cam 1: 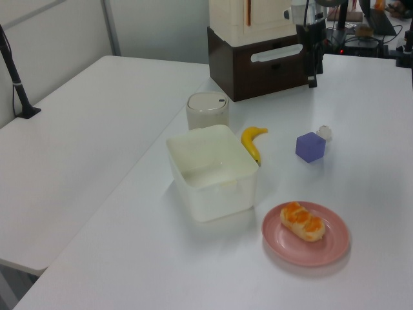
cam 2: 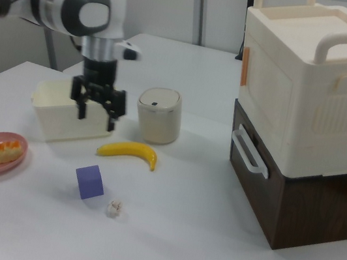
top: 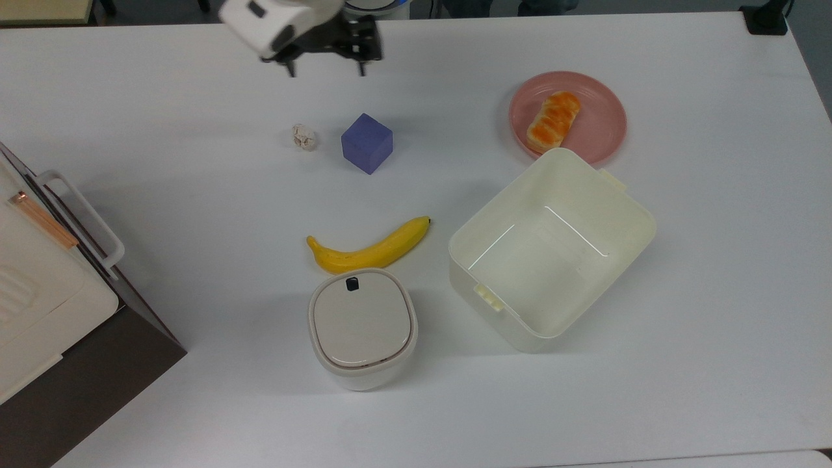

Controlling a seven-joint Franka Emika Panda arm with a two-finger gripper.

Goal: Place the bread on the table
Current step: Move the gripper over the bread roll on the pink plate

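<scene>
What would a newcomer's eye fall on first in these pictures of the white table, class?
Probably the bright yellow banana lying mid-table, between the purple cube and the lidded white bin. Next, the orange-topped bread on the pink plate near the top view's right, just beyond the open cream tub. The robot's end effector hangs open above the far edge.

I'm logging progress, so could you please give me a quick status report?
End effector open, empty, far from bread. Bread on pink plate, not on table. Nothing between them in top view.
</scene>
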